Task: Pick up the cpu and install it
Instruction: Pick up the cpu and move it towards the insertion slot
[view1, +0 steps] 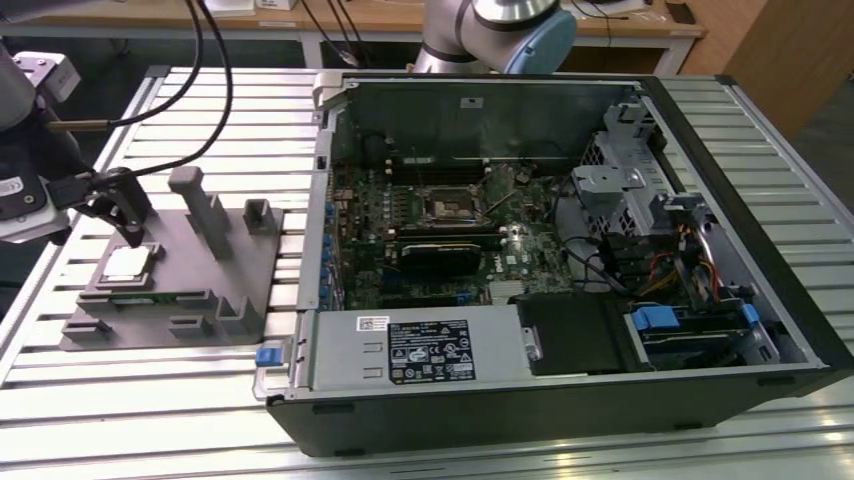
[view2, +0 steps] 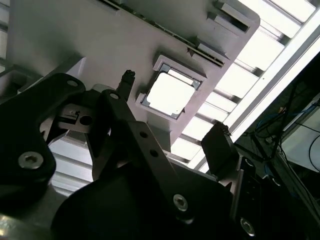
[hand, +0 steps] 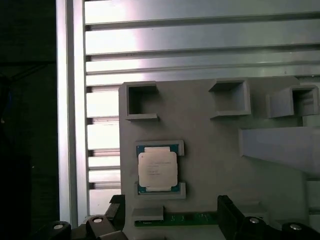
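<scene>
The cpu (view1: 127, 264) is a small silver-topped square chip lying flat in a recessed nest on the grey fixture (view1: 200, 300), at the exterior view's left. In both wrist views the cpu (hand: 157, 168) (view2: 169, 93) sits framed by that nest. My gripper (view1: 128, 232) hangs just above the chip, open, with nothing between its black fingers (view2: 218, 146). In the first wrist view the gripper (hand: 172, 215) hangs over the fixture just short of the chip. The black motherboard socket frame (view1: 445, 207) lies inside the open computer case (view1: 747, 150).
The fixture carries upright grey posts (view1: 200, 205) and small square pockets (hand: 141, 100) near the chip. The slatted aluminium table (view1: 160, 400) runs under everything. Black cables (view1: 200, 60) hang at the upper left. A power supply (view1: 420, 350) and drive cage (view1: 627, 180) fill part of the case.
</scene>
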